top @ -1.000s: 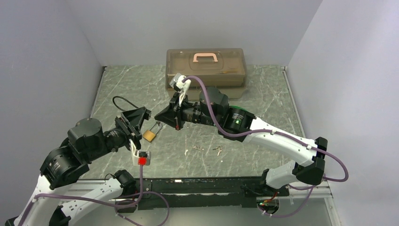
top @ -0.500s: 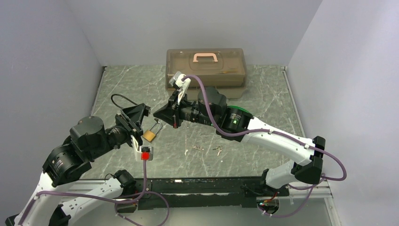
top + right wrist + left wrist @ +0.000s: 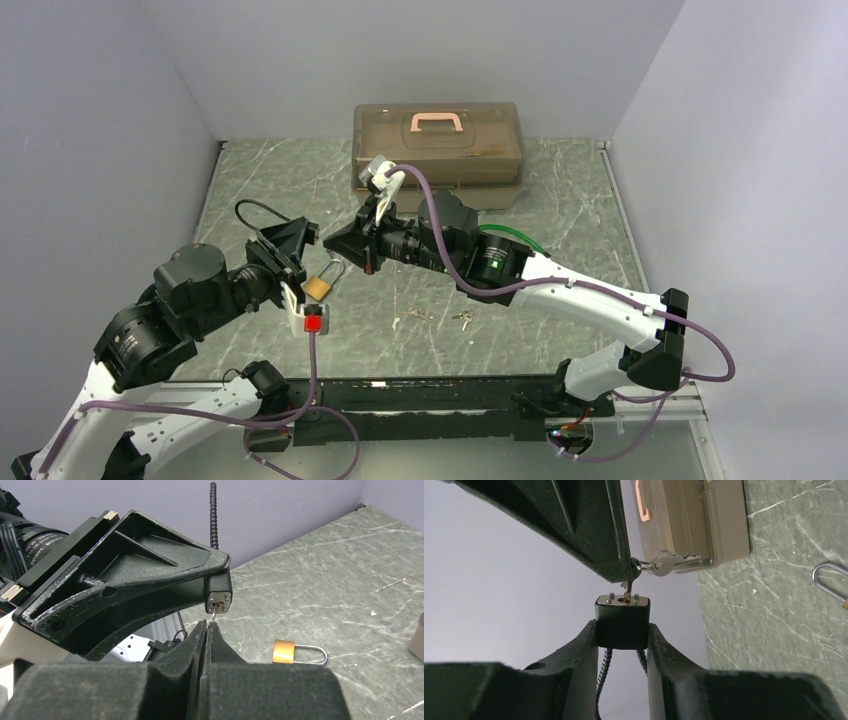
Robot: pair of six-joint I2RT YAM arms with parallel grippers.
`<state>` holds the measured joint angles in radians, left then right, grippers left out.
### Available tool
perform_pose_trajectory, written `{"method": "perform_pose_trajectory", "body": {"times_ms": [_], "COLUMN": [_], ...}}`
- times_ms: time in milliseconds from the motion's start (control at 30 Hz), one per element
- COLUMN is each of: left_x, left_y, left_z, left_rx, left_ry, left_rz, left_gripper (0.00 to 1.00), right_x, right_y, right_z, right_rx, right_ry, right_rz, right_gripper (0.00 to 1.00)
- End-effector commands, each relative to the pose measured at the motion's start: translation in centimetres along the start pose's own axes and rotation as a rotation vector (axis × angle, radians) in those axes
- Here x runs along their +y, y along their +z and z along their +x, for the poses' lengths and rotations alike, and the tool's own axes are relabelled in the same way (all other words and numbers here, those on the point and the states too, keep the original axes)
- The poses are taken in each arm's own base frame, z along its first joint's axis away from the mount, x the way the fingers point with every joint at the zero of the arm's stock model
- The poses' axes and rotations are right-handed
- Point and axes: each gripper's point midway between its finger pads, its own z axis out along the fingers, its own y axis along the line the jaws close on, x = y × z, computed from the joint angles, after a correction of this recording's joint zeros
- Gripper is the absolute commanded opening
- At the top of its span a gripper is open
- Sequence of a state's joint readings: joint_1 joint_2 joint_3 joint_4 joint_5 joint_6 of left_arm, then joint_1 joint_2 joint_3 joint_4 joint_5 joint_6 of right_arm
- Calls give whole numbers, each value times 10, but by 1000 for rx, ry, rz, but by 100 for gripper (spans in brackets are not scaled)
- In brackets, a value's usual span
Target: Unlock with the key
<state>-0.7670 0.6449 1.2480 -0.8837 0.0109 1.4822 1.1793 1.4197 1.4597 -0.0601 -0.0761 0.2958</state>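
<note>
while our l gripper (image 3: 622, 630) clamps the small black cable-shackle padlock (image 3: 622, 615) mid-air, our r gripper (image 3: 206, 627) pinches the slim silver key (image 3: 213, 614), shaft in line w/ the keyway (image 3: 218, 601), tip at its mouth.

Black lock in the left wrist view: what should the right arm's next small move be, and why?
Probably push the key deeper before turning: the right gripper pinches it, its tip is in the keyway of the black lock with blade exposed, and the left gripper clamps the lock.

Matt black lock body (image 3: 622, 625), shiny metal keys (image 3: 663, 564) — glossy brass padlock (image 3: 283, 651), veined stone-look table (image 3: 320, 590)
</note>
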Motion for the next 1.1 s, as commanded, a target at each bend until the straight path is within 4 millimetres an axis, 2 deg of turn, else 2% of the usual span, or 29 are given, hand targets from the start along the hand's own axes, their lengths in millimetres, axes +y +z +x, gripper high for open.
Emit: {"method": "perform_pose_trajectory", "body": {"times_ms": [0,133,400,500,900,1067], "left_x": [10,11,9,10,33,32], "left_y": [3,2,-5,-6,-17,-20], "left_z": [-4,-1,-15,-16,-15,-14], "left_rx": [-15,3,-59,-59,-60,-64], "left_ry": [27,61,251,271,110,49], "left_rz": [-34,-35,-113,-126,-186,-183], "left_gripper": [0,0,0,0,0,0], "right_x": [26,29,31,33,33,32], "right_y": [0,4,5,5,6,7], "right_z": [-25,-25,-23,-23,-14,-15], "right_rx": [-101,-93,-92,-95,-89,-98], "right_ry": [-4,-8,-7,-4,-14,-29], "right_rz": [-84,-93,-107,-116,-116,-107], "right_gripper": [0,0,0,0,0,0]}}
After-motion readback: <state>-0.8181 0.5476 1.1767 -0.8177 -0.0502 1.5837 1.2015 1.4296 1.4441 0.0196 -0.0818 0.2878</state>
